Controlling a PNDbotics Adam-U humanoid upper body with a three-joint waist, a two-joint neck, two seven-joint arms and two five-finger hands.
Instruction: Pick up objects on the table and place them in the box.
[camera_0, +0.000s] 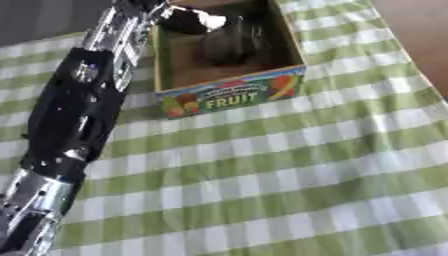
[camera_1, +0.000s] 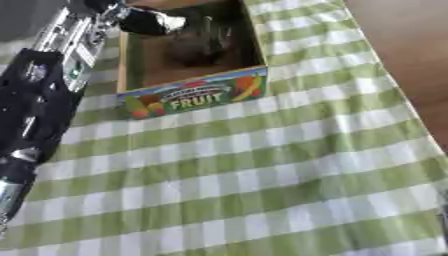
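An open cardboard box (camera_0: 232, 95) with a colourful "FRUIT" label on its front wall stands at the top of the green-and-white checked cloth. My left arm (camera_0: 74, 110) runs from the lower left corner up to the box. Its hand (camera_0: 194, 20) is over the box's left rear part, blurred, with a white patch on it. Below the hand, inside the box, is a dark rounded shape (camera_0: 232, 44). Whether that shape is part of the hand or an object is unclear. No loose object shows on the cloth.
The checked cloth (camera_0: 289, 180) covers the table in front of and to the right of the box. Bare brown wood (camera_1: 402, 35) shows at the upper right, past the cloth's edge.
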